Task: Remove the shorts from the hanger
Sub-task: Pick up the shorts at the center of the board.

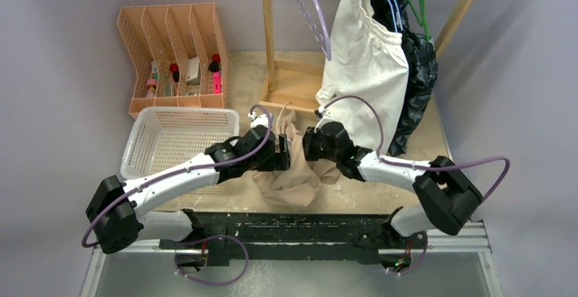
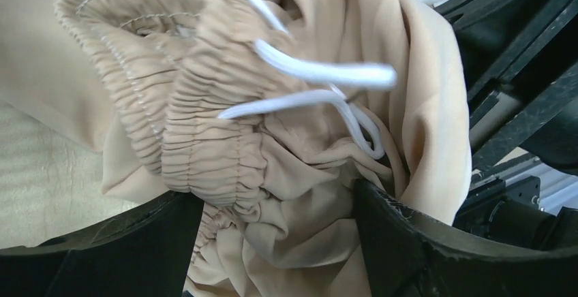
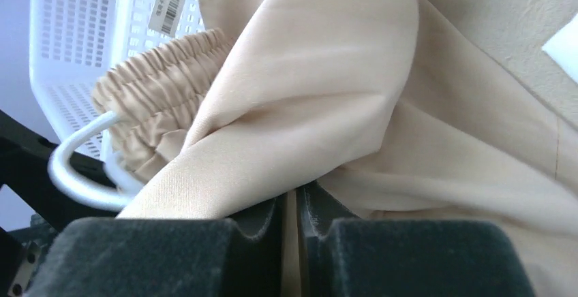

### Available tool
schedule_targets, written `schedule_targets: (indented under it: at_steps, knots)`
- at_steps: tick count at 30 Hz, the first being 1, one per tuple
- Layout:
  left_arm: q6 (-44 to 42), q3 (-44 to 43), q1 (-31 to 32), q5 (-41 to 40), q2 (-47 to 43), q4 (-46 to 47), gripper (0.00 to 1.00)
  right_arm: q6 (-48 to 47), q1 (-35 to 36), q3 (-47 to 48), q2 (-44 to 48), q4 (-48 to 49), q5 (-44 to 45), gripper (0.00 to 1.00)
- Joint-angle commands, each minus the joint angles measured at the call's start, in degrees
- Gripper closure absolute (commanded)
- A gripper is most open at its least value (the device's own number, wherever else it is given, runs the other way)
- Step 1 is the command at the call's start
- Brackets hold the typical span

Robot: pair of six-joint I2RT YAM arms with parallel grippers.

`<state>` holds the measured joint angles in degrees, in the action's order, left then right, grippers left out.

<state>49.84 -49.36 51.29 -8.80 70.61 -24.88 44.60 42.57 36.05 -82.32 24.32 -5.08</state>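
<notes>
- White basket point(image 1: 136, 148) sits at centre left of the top view, just beside the left arm. It looks like a likely drop spot.
- The left gripper point(image 2: 276, 229) has its fingers spread wide. The gathered waistband lies loosely between them with nothing clamped, and a white drawstring point(image 2: 320, 72) loops above.
- The tan shorts point(image 1: 294, 178) are heaped mid-frame on the table between both grippers, off any hanger.
- The right gripper point(image 3: 292, 222) is nearly closed, pinching a thin fold of the tan cloth.
- To do this step well, I judge the pinch should be firm and the left fingers should back off straight, so the drawstring cannot snag.
- The white shorts point(image 1: 361, 65) and black shorts point(image 1: 417, 72) hang at upper right beneath a green hanger point(image 1: 417, 7), not yet removed.
</notes>
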Motion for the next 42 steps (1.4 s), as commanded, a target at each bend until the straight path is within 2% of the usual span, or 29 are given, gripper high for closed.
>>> schedule_targets:
  at_steps: [1,5,10,12,18,23,27,29,32,36,42]
  knots:
    - [-2.6,-0.9,2.6,-5.5,0.7,2.2,0.18,1.8,-0.3,1.8,4.0,-6.0,3.3,0.88]
    - [-2.2,-0.3,2.6,-6.7,3.3,7.4,0.13,1.7,-0.3,1.6,10.8,-17.9,9.9,0.80]
    - [0.6,-1.8,2.6,-15.2,5.2,6.1,0.13,-0.6,-0.4,4.5,22.6,-33.6,20.0,0.54]
    - [1.4,-1.8,2.5,-18.4,4.4,6.0,0.12,-1.7,-0.4,5.4,27.7,-37.6,22.3,0.47]
    - [-5.1,-5.1,2.5,-12.1,5.3,8.6,0.07,-1.2,-0.5,6.9,37.0,-43.5,23.7,0.46]
    - [-7.5,-5.9,2.9,-5.9,6.2,13.9,0.06,0.0,-0.5,3.7,44.1,-41.7,25.0,0.46]
    - [-9.0,-10.1,3.0,-4.7,13.2,9.2,0.06,0.6,-0.5,2.4,46.6,-40.1,23.8,0.45]
    - [-9.3,-11.6,3.6,-6.2,17.9,7.2,0.06,0.5,-0.5,2.1,45.9,-39.3,23.0,0.44]
    - [-9.2,-13.6,5.6,-15.9,24.3,3.1,0.06,0.5,-0.5,2.0,43.7,-38.2,21.6,0.44]
    - [-9.6,-18.3,8.3,-20.6,31.9,-2.7,0.05,0.4,-0.5,2.1,40.9,-37.8,20.7,0.44]
    - [-5.3,-16.8,11.4,-23.9,39.0,-5.7,0.04,3.8,-0.5,2.3,40.3,-40.5,27.0,0.44]
